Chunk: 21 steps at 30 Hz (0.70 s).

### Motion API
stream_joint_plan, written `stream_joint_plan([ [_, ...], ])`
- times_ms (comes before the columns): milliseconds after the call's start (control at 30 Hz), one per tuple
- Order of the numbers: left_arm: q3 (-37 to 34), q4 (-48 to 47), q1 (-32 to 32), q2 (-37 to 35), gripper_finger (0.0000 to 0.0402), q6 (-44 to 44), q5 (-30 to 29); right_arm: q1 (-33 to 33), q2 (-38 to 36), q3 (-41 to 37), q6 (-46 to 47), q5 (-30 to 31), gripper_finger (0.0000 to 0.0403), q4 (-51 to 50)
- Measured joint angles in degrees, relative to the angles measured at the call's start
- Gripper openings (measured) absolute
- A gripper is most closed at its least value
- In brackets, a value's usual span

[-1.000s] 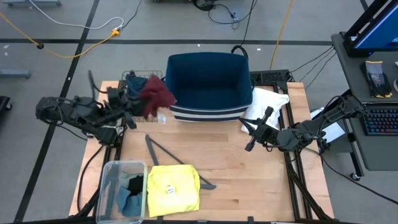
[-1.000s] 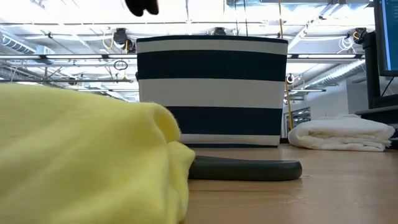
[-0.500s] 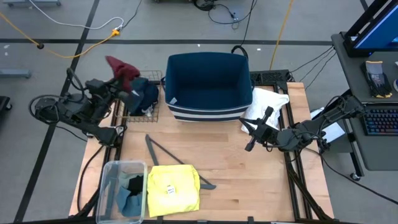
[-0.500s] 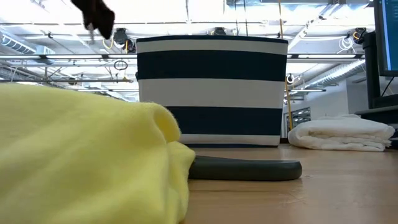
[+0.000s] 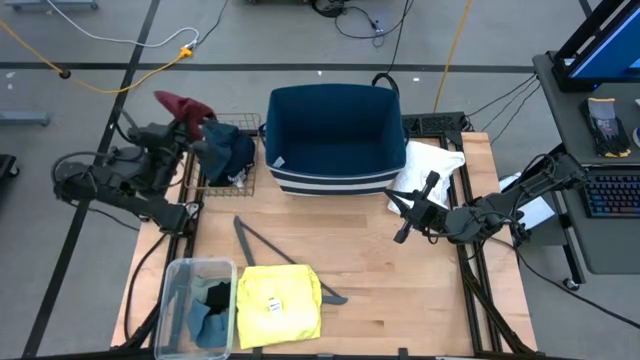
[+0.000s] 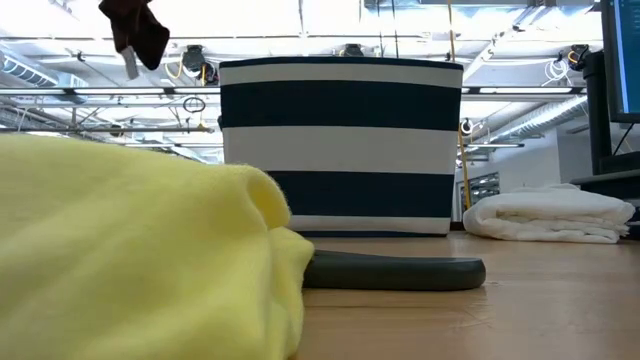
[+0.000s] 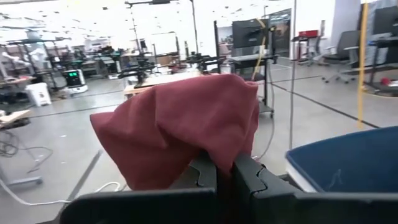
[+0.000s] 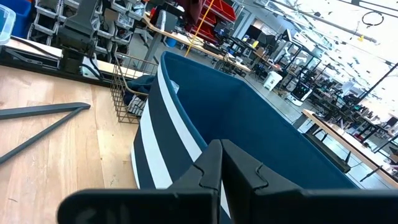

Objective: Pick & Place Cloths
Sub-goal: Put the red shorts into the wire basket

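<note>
My left gripper (image 5: 180, 122) is shut on the maroon piece (image 5: 180, 103), high up past the table's far left corner; the low view shows the maroon piece (image 6: 135, 30) in the air. Navy white-lettered fabric (image 5: 228, 152) lies in a wire basket. The white shirt (image 5: 432, 165) rests folded on the table by the bin's right side. The yellow T-shirt (image 5: 278, 305) lies near the table's near edge. Black and grey-blue pieces (image 5: 208, 308) sit in a clear tub. My right gripper (image 5: 397, 207) is shut and hovers right of centre, holding nothing. My left gripper pinches a bunched part of the maroon piece (image 7: 214, 149) between its two fingers (image 7: 202, 177). Several layers bulge out beyond the fingertips. The cloth is lifted clear of the table and the basket, and one loose end (image 6: 150, 45) droops.
A navy and white striped bin (image 5: 335, 135) stands open at the table's far middle. The wire basket (image 5: 215, 170) is to its left. A thin grey hanger (image 5: 270, 250) lies mid-table. The clear tub (image 5: 175, 300) sits at the near left corner. Bare wood lies between hanger and right gripper.
My left gripper has carried the maroon piece from beside the bin's left wall toward the table's far left corner, past the wire basket and beyond the table edge. The cloth stayed in the shut fingers and swung along. Most of the travel came first, then it slowed.
</note>
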Motion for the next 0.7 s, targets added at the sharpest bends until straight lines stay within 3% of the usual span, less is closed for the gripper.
stream_joint_plan([
  [300,0.0,-5.0,3.4,1.7,0.0001,-3.8,0.5,0.0,0.0,0.0,0.0,0.0,0.0000,0.0],
  [533,0.0,-14.3,7.6,5.2,0.0001,-13.6,8.9,0.0,0.0,0.0,0.1,0.0,0.0000,0.0],
  [700,0.0,-25.5,14.2,6.8,0.0001,-25.9,17.9,0.0,0.0,0.0,0.1,0.0,0.0000,0.0],
])
